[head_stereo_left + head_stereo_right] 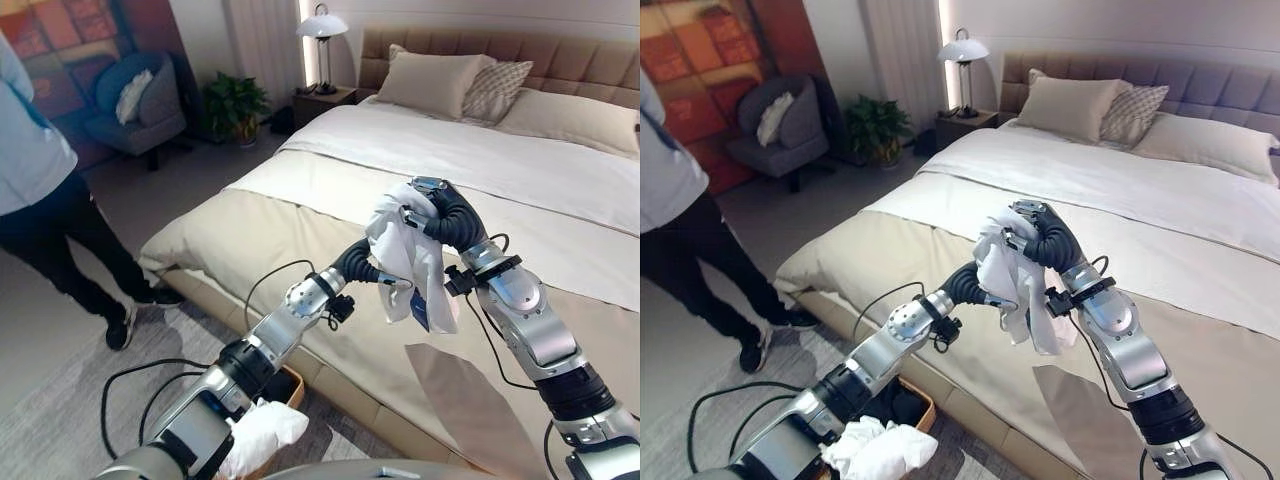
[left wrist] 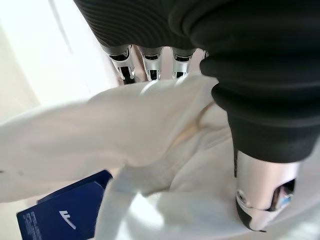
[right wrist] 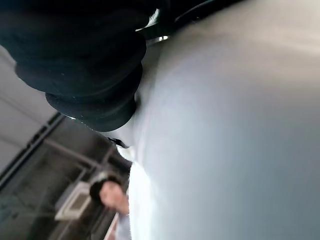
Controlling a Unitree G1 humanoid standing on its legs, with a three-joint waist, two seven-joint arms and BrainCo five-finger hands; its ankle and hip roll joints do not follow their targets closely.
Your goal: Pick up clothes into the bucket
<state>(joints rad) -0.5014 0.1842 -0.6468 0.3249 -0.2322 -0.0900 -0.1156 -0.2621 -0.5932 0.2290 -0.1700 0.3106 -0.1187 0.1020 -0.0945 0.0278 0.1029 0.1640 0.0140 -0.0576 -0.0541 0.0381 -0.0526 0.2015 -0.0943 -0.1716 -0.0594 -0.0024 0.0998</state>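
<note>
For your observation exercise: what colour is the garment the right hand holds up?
White garment, with a dark blue tag; clearest in the left wrist view.

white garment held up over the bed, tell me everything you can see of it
The white fabric garment is soft, thin and crumpled, bunched at the top and hanging in loose folds. A dark blue tag with white print dangles near its lower part. It is lifted clear of the beige and white bed, held by the right hand, which curls over its top, and the left hand touches it from the side, fingers spread.
</note>
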